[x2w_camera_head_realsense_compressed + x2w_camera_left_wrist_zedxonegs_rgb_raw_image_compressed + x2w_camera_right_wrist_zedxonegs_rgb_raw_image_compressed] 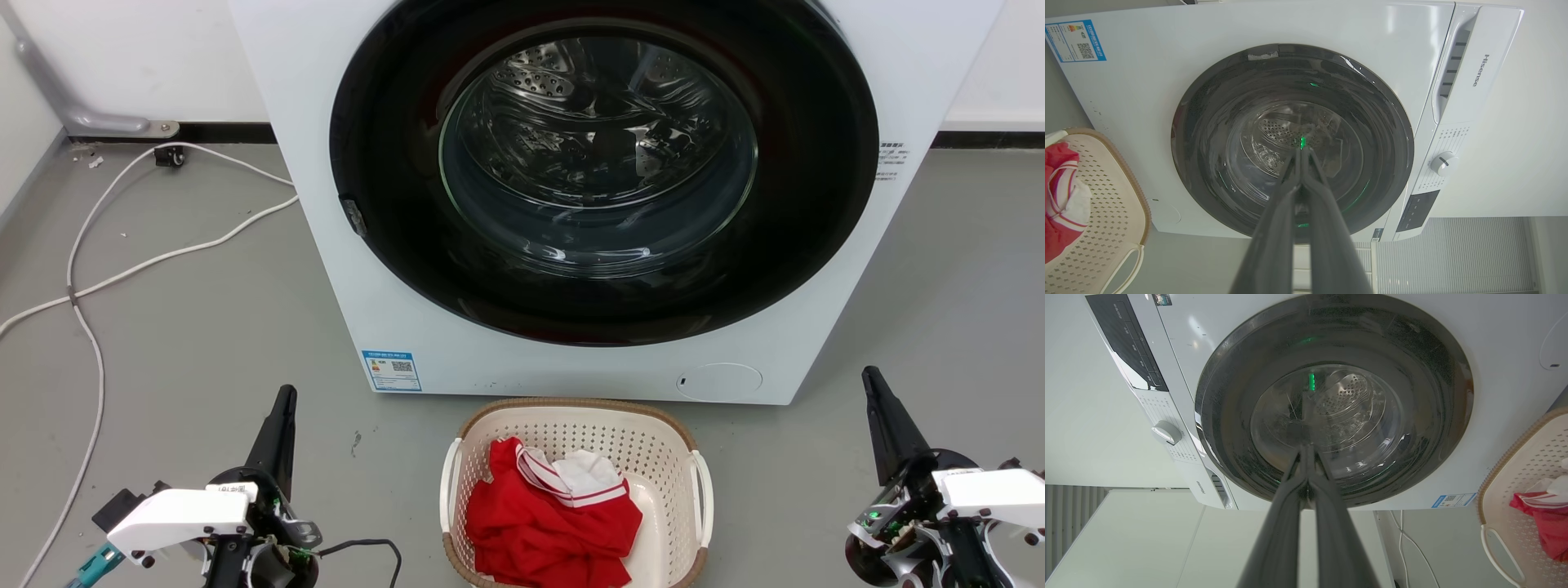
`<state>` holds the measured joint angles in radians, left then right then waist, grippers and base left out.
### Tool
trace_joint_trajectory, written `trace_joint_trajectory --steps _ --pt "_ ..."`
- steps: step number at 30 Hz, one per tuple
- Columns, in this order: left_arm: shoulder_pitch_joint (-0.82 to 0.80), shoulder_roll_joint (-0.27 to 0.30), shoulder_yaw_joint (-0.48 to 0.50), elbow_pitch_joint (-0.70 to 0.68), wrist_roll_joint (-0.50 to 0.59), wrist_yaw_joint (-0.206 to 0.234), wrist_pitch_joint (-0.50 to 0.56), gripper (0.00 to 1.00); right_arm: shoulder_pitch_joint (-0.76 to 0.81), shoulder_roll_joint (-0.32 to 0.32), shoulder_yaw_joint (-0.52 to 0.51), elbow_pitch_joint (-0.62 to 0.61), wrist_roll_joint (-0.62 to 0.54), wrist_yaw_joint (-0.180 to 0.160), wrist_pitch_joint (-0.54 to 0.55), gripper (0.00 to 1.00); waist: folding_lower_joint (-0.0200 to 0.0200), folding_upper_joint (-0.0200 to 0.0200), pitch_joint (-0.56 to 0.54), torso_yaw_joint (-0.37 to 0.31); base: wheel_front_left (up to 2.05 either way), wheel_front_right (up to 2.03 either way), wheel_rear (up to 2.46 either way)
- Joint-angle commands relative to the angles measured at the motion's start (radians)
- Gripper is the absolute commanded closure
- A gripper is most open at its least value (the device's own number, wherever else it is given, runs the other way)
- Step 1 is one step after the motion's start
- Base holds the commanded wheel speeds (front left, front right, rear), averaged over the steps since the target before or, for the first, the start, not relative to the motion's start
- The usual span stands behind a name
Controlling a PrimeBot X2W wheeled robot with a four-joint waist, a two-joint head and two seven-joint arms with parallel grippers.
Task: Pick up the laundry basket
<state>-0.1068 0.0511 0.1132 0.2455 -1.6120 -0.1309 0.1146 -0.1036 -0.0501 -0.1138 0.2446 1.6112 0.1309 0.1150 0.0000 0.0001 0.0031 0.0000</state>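
Cream perforated plastic, brown woven-look rim: the laundry basket (620,433) stood on the grey floor (204,343) just in front of the white washing machine (326,204), between the two arms. Inside lay a red garment (547,523) with a white striped piece (588,474) on top, and part of the bottom showed bare.

Left gripper (283,404) and right gripper (875,388) hovered well apart from the basket, one on either side. Each had its two dark fingers pressed together with nothing between them.

Judgement: the load was light. The thin shell would likely flex if squeezed, and the smooth plastic might slip. The best hold looked to be the white side handles, left handle (448,490) and right handle (704,494). One gripper should take each and lift evenly so the basket kept level. The fingers would need to part first.
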Motion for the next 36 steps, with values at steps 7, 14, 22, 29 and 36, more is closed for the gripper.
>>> trace_joint_trajectory --steps 7,14,22,29,36 --pt "-0.005 -0.002 0.003 0.0 -0.002 -0.002 0.002 1.0 -0.011 0.0 0.0 0.001 0.004 0.0 0.001 1.0 0.0 -0.0001 0.0 0.0 0.0 0.0 0.0" --pt "-0.005 -0.002 0.003 0.0 -0.002 -0.002 0.002 1.0 -0.011 0.0 0.0 0.001 0.004 0.0 0.001 1.0 0.0 -0.0001 0.0 0.0 0.0 0.0 0.0" --pt "0.0 0.0 0.0 0.0 0.0 0.0 0.0 0.0 0.0 0.0 0.0 0.0 0.0 0.0 0.0 0.0 0.0 -0.0001 0.0 0.0 0.0 0.0 0.0" --pt "0.016 -0.001 0.002 -0.017 0.05 0.0 -0.039 0.0 0.016 0.0 0.004 -0.002 -0.039 0.0 -0.038 0.0 0.0 -0.0001 0.001 0.0 0.0 0.0 0.0" --pt "0.023 -0.001 0.009 -0.067 0.22 0.017 -0.077 0.0 0.027 0.0 0.001 -0.058 -0.248 0.0 -0.077 0.0 0.0 -0.0001 0.004 -0.001 0.0 0.0 0.0"
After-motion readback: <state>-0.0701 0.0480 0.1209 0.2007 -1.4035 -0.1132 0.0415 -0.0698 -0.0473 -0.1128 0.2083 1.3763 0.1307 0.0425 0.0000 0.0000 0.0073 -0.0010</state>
